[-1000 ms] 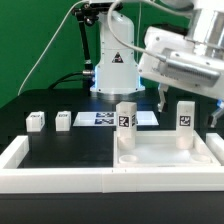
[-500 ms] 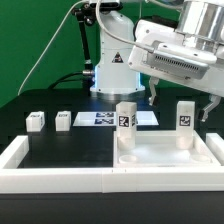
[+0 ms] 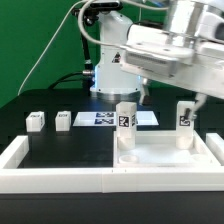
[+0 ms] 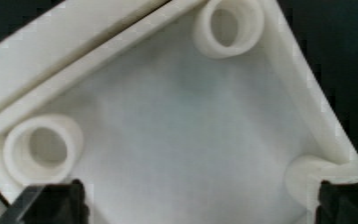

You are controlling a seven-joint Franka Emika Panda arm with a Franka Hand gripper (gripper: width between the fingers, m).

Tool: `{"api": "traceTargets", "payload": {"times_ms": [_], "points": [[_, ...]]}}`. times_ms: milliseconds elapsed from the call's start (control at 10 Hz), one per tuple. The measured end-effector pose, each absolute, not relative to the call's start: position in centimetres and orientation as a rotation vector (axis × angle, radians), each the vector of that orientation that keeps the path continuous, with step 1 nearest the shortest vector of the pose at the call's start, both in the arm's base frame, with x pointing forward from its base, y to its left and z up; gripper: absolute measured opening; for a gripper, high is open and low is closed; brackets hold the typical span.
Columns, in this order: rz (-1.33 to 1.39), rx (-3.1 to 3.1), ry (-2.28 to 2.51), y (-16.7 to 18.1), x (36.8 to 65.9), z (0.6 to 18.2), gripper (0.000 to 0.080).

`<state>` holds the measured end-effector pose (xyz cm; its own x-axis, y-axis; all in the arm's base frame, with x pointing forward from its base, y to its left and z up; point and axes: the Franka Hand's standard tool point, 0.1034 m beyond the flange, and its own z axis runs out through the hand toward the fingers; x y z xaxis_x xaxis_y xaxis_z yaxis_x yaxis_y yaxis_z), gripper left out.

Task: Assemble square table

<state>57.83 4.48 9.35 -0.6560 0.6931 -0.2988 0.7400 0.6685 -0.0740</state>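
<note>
Hangs further to the exterior view's left than before, over the square table [image 3: 160,155], gripper [image 3: 172,100] spread wide, empty; probably heads for a loose leg [image 3: 63,119].

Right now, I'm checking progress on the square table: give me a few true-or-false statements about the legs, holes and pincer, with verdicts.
1. Two upright legs stand on the slab. True.
2. The pincer grips a leg. False: it is open, holding nothing, above the slab.
3. Two loose legs rest on the black table, toward the exterior view's left. True.
4. Every corner hole holds a leg. False: the wrist view shows two empty holes.
</note>
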Motion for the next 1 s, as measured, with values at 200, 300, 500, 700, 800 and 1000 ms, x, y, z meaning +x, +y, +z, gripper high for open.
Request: {"api": "traceTargets", "payload": {"times_ms": [200,300,500,700,800,1000], "points": [[-0.257,1.44,2.47,3.0,57.5,9.1,0.0649],[-0.261,1.49,2.436,2.0,57.5,9.3,0.0649],[-0.238,1.644,2.333,1.7,57.4,9.2,0.0649],[-0.217,1.747,2.253,1.8,57.4,9.2,0.0649],[-0.197,1.845,2.176,1.9,57.4,9.1,0.0649],[-0.165,1.996,2.042,2.0,57.3,9.1,0.0649]]}}
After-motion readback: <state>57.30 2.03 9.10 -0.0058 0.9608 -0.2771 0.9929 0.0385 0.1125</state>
